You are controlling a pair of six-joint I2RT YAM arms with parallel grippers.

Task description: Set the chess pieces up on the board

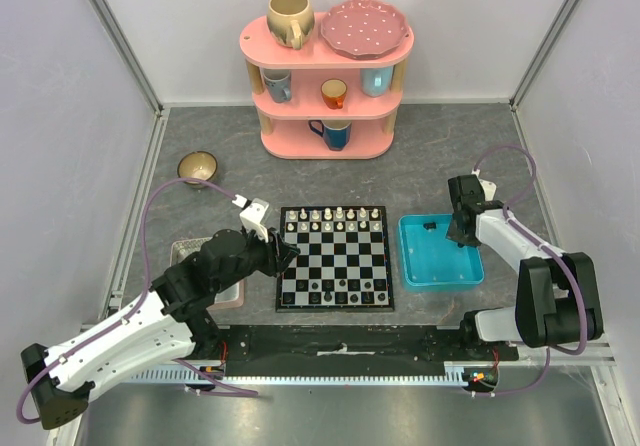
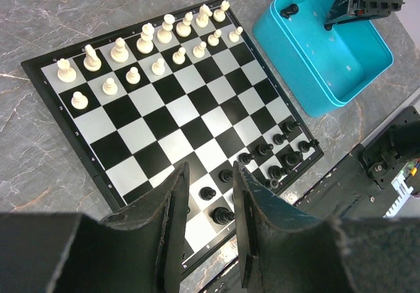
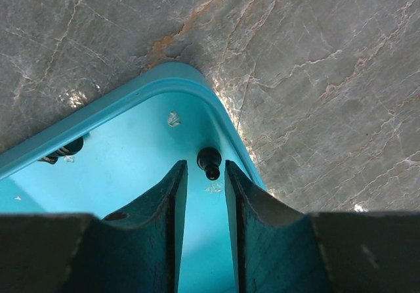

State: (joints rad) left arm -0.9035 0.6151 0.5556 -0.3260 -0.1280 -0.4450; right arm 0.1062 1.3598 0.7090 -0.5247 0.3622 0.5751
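Currently the board lies flat on the tabletop between the two arms, with the blue tray just beside its right edge. On it the white pieces fill the two far rows, upright. The black pieces stand on the near rows, bunched toward the tray-side corner. Several near squares are bare, so that side is judged incomplete.

Finding one: the right pincer is lowered into a corner of the blue tray, pointing down. Its fingers stand a little apart and pinch nothing. A black piece stands upright on the tray floor at the mouth of the gap, close to the tray wall. This low, straddling posture is judged a pick-up approach. A second dark piece lies by the adjoining far wall.

Finding two: the left pincer hovers over the near left edge of the board, fingers spread and empty, with black pieces showing through the gap. It is judged to be on standby or lining up to straighten a piece; which of the two cannot be told.

Risk noted: the piece sits tight in the corner, leaving one finger little room beside the wall.
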